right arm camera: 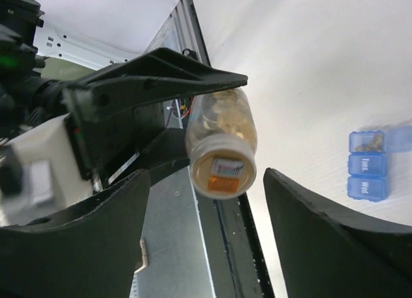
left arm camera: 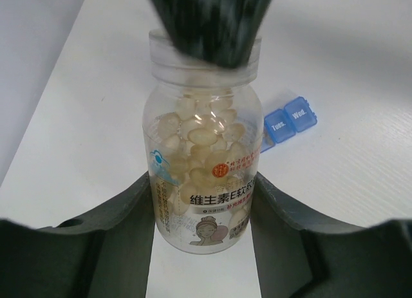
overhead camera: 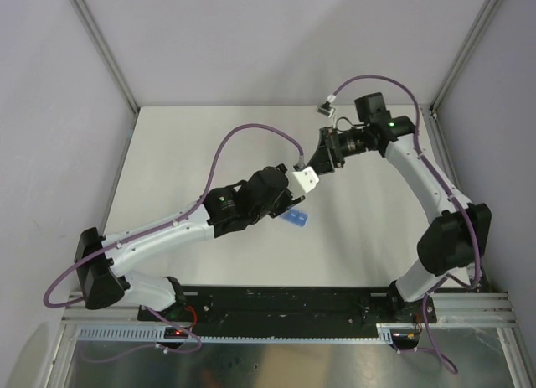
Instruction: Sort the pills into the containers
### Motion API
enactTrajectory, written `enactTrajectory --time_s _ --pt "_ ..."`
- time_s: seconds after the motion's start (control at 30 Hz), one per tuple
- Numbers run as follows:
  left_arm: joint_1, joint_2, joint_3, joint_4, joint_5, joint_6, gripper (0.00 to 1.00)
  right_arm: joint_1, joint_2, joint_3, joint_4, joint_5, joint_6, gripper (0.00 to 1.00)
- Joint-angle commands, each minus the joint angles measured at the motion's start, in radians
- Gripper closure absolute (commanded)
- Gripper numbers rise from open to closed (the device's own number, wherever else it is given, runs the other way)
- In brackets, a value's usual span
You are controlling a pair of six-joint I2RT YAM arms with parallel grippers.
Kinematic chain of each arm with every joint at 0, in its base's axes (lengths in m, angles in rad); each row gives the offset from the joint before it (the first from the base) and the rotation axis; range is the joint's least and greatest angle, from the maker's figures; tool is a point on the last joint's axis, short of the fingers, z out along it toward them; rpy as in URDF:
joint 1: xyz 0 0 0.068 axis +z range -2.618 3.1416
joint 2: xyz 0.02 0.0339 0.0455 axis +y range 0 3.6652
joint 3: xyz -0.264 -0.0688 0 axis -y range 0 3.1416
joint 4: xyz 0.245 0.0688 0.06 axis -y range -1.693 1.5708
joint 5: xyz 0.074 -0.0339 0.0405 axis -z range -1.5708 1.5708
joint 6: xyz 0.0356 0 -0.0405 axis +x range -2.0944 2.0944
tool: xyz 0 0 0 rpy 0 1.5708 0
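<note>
1. Far left, at the left end effector (left arm camera: 205,182): closed tight on the lower sides of a clear bottle (left arm camera: 203,163), one finger touching each side, held up off the white counter (overhead camera: 209,145).
2. Inside the bottle: pale yellow pills (left arm camera: 203,127), heaped toward the far end. Capped or bare at that end: cannot tell.
3. On the counter near the bottle: the light-blue pill box (right arm camera: 367,166), with lids marked Tues. and Wed. down. Next to them, one compartment (right arm camera: 368,141) open, with what look like a few pills inside.
4. To the right, at the right end effector (right arm camera: 207,179): spread wide, holding nothing, one finger either side of the bottle's far end, with a gap on both sides.
5. Likely risk: shoving the bottle askew in the left hold, or twisting it loose, by closing off-centre on that end. Cause: smooth plastic and a hold low on the body.
6. Likely risk, if bare at the mouth: a rush of pills past the single open compartment and across the counter. Cause: too steep a tip, a small square target, round slippery pills.
7. Likely risk: knocking the light pill box aside or snapping its open lid down. Cause: lowering either arm without minding the box underneath.
</note>
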Motion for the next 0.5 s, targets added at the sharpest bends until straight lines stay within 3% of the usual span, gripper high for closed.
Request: enactTrajectory --time_s 0.0,0.17,0.3,0.47 --pt "-0.003 -0.060 0.031 0.066 0.052 0.030 1.00 -0.057 -0.120 0.015 -0.056 -0.029 -0.075 0.21" --pt "0.012 -0.106 0.029 0.045 0.163 0.035 1.00 -0.111 -0.185 0.017 -0.163 -0.004 -0.203 0.14" --pt "0.054 -0.150 0.052 -0.015 0.401 0.033 1.00 -0.113 -0.260 0.008 -0.218 0.044 -0.345 0.13" --pt "0.121 -0.193 0.085 -0.080 0.691 -0.001 1.00 -0.058 -0.382 -0.029 -0.171 0.124 -0.420 0.12"
